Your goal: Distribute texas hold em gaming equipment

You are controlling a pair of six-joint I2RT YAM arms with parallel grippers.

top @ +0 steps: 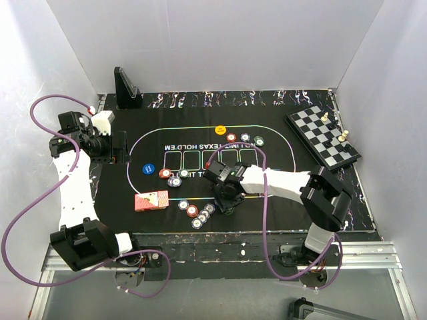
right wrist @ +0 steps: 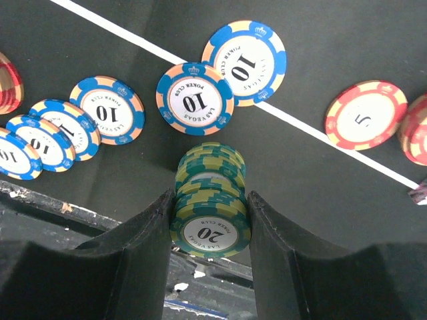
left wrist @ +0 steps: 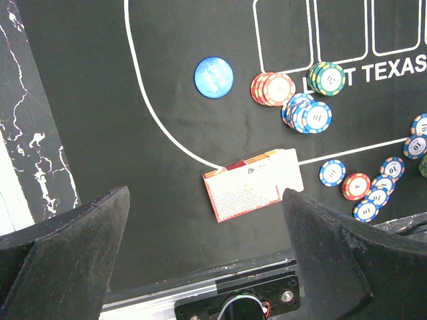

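While the right gripper (right wrist: 210,200) is clamped on a stack of green-and-yellow round poker chips (right wrist: 211,223) to the right of the red-patterned-back card deck (top: 151,200), blue-and-white round "10" chips (right wrist: 195,95) lie between that stack and the deck. The left gripper (left wrist: 205,193) hangs spread wide, holding nothing, off the deck's far-left side. A plain blue round disc (left wrist: 213,75) lies beyond the deck on the black mat (left wrist: 167,40).

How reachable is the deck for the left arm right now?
Probably yes. The left gripper is open and empty over the mat's left side, and the deck lies uncovered in its wrist view. The right gripper is shut on green chips further right, clear of the deck.
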